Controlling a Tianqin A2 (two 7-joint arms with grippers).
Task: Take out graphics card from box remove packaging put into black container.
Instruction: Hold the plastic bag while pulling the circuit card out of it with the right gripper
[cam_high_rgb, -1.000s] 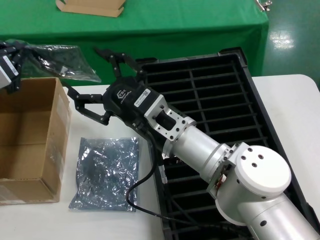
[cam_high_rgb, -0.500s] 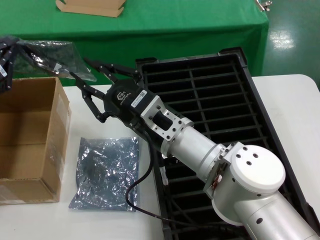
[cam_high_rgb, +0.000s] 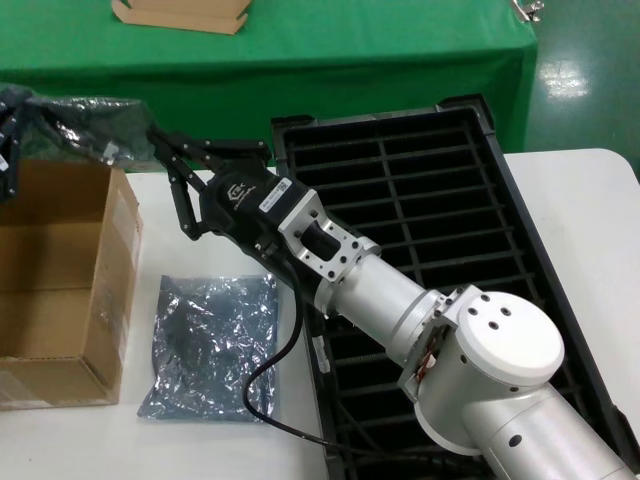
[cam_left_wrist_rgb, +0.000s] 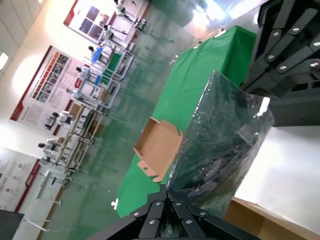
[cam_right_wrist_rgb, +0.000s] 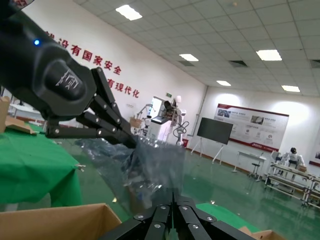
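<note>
Stretching between two robot grippers, a wrinkled silver-grey antistatic bag (cam_high_rgb: 95, 125) hangs in the air above the far edge of an open brown cardboard box (cam_high_rgb: 60, 290). The left gripper (cam_high_rgb: 8, 140), at the left edge of the head view, pinches one end of the bag with its fingers closed on the plastic. The right gripper (cam_high_rgb: 160, 150) reaches across from the right on a thick white arm and meets the bag's other end; its black fingers are drawn together at the plastic, and the right wrist view shows the fingertips (cam_right_wrist_rgb: 170, 207) closed on the bag's edge. A dark shape shows through the film in the left wrist view (cam_left_wrist_rgb: 220, 150), but whether it is the graphics card cannot be told. A second silver bag (cam_high_rgb: 210, 345) lies flat on the white table (cam_high_rgb: 590, 210), between the box and the black container (cam_high_rgb: 440, 190). That container is a long crate of narrow ribbed slots, sitting beneath the right arm. Behind it all stands a green-draped table (cam_high_rgb: 350, 45) holding a flat tan cardboard tray (cam_high_rgb: 180, 14).
</note>
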